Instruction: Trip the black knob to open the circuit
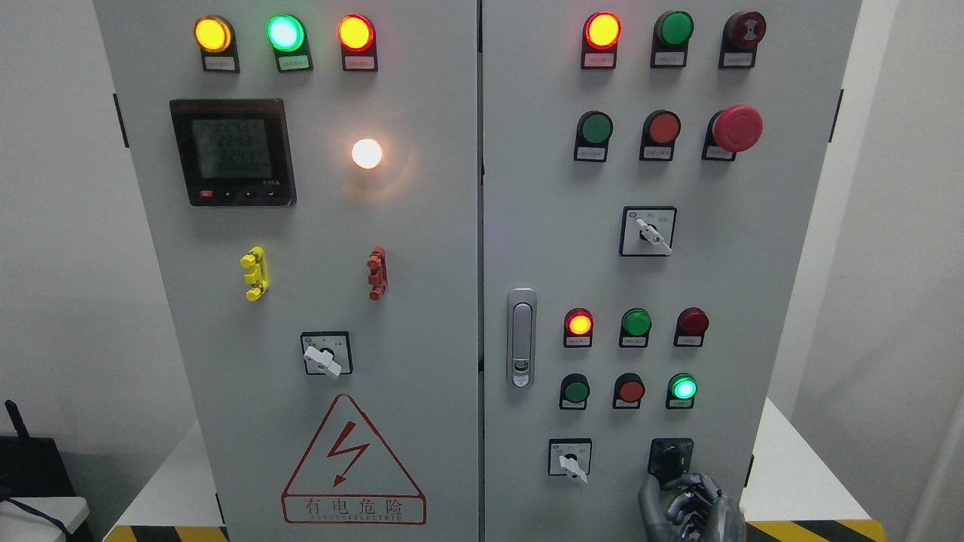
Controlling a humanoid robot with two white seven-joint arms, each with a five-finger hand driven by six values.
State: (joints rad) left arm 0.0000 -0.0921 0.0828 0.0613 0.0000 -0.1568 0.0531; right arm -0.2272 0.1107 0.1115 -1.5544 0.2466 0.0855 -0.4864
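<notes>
The black knob [669,458] sits on a black square plate at the lower right of the right cabinet door [783,301]. My right hand [687,503] comes up from the bottom edge directly below it. Its dark metal fingers [705,489] are curled, with the thumb on the left and the fingers on the right of the knob's lower end, and they touch it. Most of the knob shows above the hand. The left hand is out of view.
A white selector switch [571,459] is left of the knob. Above it are a lit green lamp [683,388], a red button [629,391] and a green button [576,391]. The door latch [521,337] is at the door's left edge. A red mushroom stop button [736,129] is higher up.
</notes>
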